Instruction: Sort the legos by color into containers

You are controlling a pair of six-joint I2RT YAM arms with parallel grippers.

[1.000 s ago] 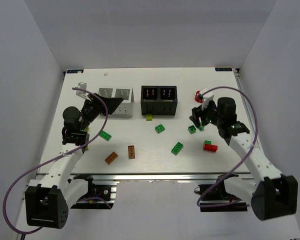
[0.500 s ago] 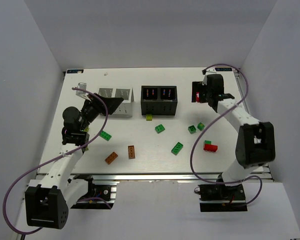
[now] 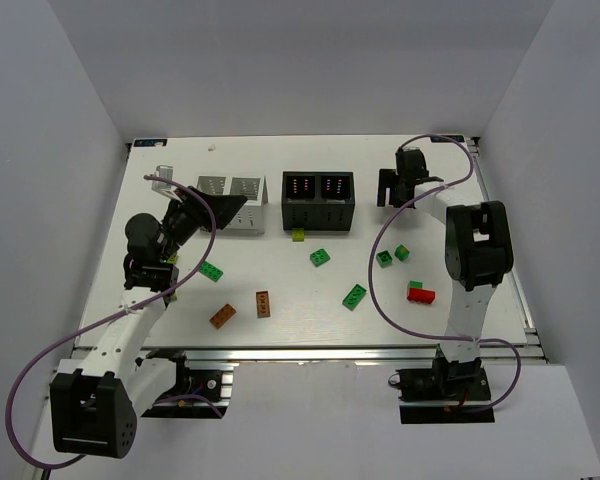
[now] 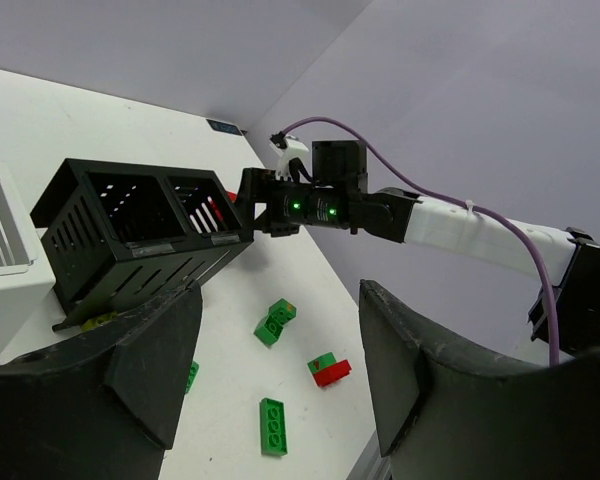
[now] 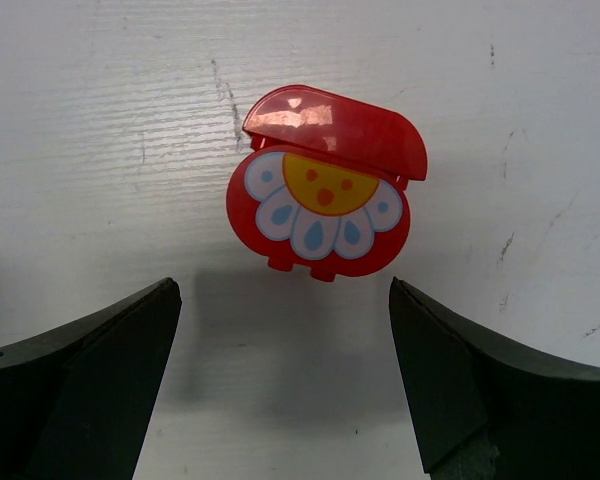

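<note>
The right hand [image 5: 280, 340] hung wide open and empty above the counter [image 3: 300, 330], its two dark fingers either side of a red flower-printed piece [image 5: 320, 185] without touching it. This piece was rounded, with a raised glossy lid and a face of white petals bearing blue drops around a yellow centre. It lay at the far right of the counter, right of the black container [image 3: 319, 200].

The left hand [image 4: 280, 380] stood partly open, holding nothing, raised before the white container [image 3: 245, 188].

The counter was white, finely scratched and scuffed, and enclosed by plain pale grey walls [image 3: 300, 70] on three sides.

Both containers had perforated walls and twin compartments and stood side by side at the far middle.

A yellow-green brick [image 3: 298, 235] lay just before the black container. Green bricks [image 3: 320, 257] were scattered mid-counter. A red brick [image 3: 419, 295] lay near the right side with a small green piece against it. Two brown-orange bricks [image 3: 263, 303] lay toward the near edge.
</note>
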